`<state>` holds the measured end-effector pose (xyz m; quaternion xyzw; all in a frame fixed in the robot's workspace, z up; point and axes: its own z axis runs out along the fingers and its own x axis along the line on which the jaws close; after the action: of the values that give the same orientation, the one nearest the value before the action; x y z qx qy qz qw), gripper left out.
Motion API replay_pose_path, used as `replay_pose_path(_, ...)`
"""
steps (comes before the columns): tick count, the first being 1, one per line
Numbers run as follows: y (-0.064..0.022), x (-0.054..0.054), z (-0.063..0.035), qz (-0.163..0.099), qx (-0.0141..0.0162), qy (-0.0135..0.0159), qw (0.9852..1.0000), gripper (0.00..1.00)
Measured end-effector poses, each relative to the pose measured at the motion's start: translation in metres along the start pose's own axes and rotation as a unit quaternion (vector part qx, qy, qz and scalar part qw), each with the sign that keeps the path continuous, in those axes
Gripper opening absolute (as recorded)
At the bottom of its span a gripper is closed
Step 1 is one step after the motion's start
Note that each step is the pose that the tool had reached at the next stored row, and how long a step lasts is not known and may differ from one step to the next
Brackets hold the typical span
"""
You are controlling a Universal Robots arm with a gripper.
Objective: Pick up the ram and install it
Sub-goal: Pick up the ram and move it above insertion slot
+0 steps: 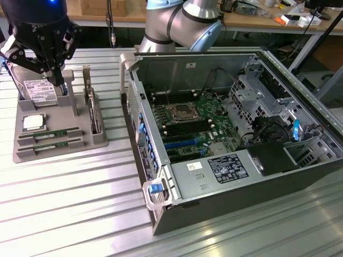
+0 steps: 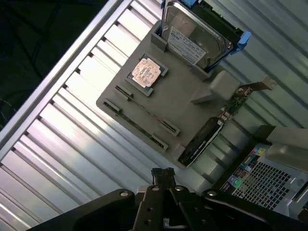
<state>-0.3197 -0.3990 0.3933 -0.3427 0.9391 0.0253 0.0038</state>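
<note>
Two ram sticks (image 1: 51, 134) lie edge-up in the front slots of a grey holder tray (image 1: 32, 154) at the exterior view's left. In the wrist view the ram (image 2: 144, 113) shows as thin dark lines across the tray (image 2: 185, 96). My black gripper (image 1: 52, 74) hangs above the tray's back, over the upright silver hard drive (image 1: 37, 88), well clear of the ram. In the wrist view its fingertips (image 2: 163, 174) are pressed together with nothing between them. The open computer case (image 1: 225, 176) shows its motherboard (image 1: 190, 126) with dark memory slots.
A square CPU chip (image 1: 33, 122) (image 2: 146, 73) rests on the tray beside the ram. An expansion card (image 1: 94, 110) (image 2: 204, 142) stands upright on the tray's side nearest the case. A ribbed metal table (image 1: 69, 203) carries everything. The case's wall (image 1: 140, 134) rises next to the tray.
</note>
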Motion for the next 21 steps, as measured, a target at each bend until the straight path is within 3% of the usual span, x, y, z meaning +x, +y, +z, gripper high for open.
replay_pose_path(10,0.0,0.0,0.0,-0.052,-0.0013,0.0023,0.9986,0.11)
replay_pose_path(16,0.0,0.0,0.0,-0.088,-0.0022,0.0039,0.9961,0.11)
replay_pose_path(21,0.0,0.0,0.0,-0.12,-0.0029,0.0054,0.9928,0.11)
